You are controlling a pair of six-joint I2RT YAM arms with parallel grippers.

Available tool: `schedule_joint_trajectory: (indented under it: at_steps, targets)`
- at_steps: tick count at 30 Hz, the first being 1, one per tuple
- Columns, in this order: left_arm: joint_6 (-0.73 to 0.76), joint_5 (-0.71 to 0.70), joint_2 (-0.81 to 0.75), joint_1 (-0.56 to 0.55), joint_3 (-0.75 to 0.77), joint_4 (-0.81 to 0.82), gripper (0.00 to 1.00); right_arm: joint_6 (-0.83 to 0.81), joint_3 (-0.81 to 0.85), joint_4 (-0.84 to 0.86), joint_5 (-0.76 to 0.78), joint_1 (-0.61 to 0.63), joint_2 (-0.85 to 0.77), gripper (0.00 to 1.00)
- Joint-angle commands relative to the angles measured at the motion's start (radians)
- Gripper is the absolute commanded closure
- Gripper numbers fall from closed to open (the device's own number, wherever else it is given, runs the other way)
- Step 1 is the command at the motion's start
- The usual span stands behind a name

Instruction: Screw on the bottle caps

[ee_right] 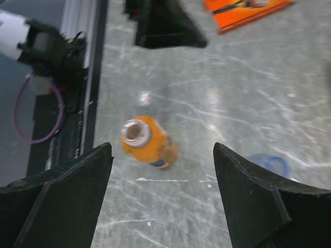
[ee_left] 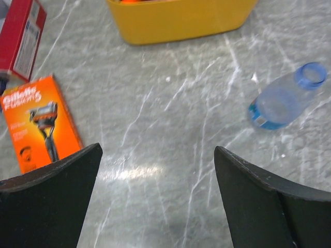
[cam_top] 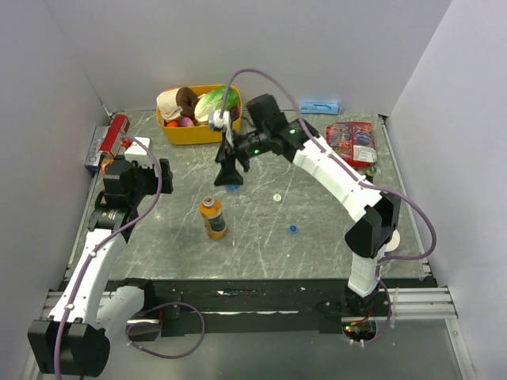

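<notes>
A: Bottles?
B: Orange bottle (cam_top: 212, 218) upright mid-table, mouth open, orange liquid inside. Water bottle (ee_left: 283, 98) uncapped, right by the right gripper (ee_right: 161, 147).
A: Caps?
B: White cap (cam_top: 277, 196) and blue cap (cam_top: 293, 230) loose on the table (cam_top: 333, 237), apart from both bottles.
A: Grippers?
B: Right gripper and left gripper (ee_left: 158, 150) both spread wide, empty.
A: Bin?
B: Yellow bin (cam_top: 178, 133) at the back holds greens, something brown, maybe red fruit. It's blurry.

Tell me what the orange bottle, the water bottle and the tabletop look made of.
The orange bottle looks like glossy clear plastic: its orange liquid shows through. The water bottle looks like thin transparent plastic: the grey surface shows through it. The tabletop is a hard, polished grey sheet with marble-like streaks and glare. Whether it is stone or laminate, I cannot tell.
</notes>
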Motion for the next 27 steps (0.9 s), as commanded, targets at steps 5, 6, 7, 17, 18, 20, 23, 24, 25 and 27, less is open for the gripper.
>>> schedule_joint_trajectory:
  at_steps: [5,6,7,17,18,20,23,24,25,27]
  targets:
    - [-0.101,0.173,-0.073,0.09,0.063,-0.152,0.04,-0.156,0.03,-0.096,-0.135,0.09,0.071,0.11]
    - [-0.109,0.202,-0.084,0.092,0.057,-0.155,0.04,-0.167,0.04,-0.108,-0.133,0.093,0.082,0.11]
    - [-0.116,0.208,-0.097,0.092,0.054,-0.155,0.04,-0.183,0.047,-0.123,-0.129,0.093,0.1,0.12]
    - [-0.095,0.174,-0.094,0.121,0.037,-0.149,0.04,-0.163,-0.05,-0.057,-0.058,0.116,0.114,0.21]
    - [-0.095,0.177,-0.096,0.122,0.036,-0.15,0.04,-0.166,-0.055,-0.051,-0.054,0.117,0.114,0.22]
    - [-0.094,0.191,-0.102,0.127,0.031,-0.157,0.04,-0.167,-0.081,-0.036,-0.051,0.119,0.106,0.27]
    - [-0.092,0.199,-0.097,0.135,0.028,-0.158,0.04,-0.137,-0.151,0.04,-0.041,0.122,0.074,0.3]
    - [-0.091,0.199,-0.096,0.139,0.028,-0.158,0.04,-0.129,-0.172,0.085,-0.037,0.124,0.065,0.32]
    - [-0.086,0.199,-0.088,0.139,0.03,-0.154,0.04,-0.118,-0.203,0.106,-0.031,0.124,0.054,0.38]
    - [-0.078,0.22,-0.078,0.142,0.031,-0.146,0.04,-0.118,-0.22,0.124,0.0,0.13,0.046,0.46]
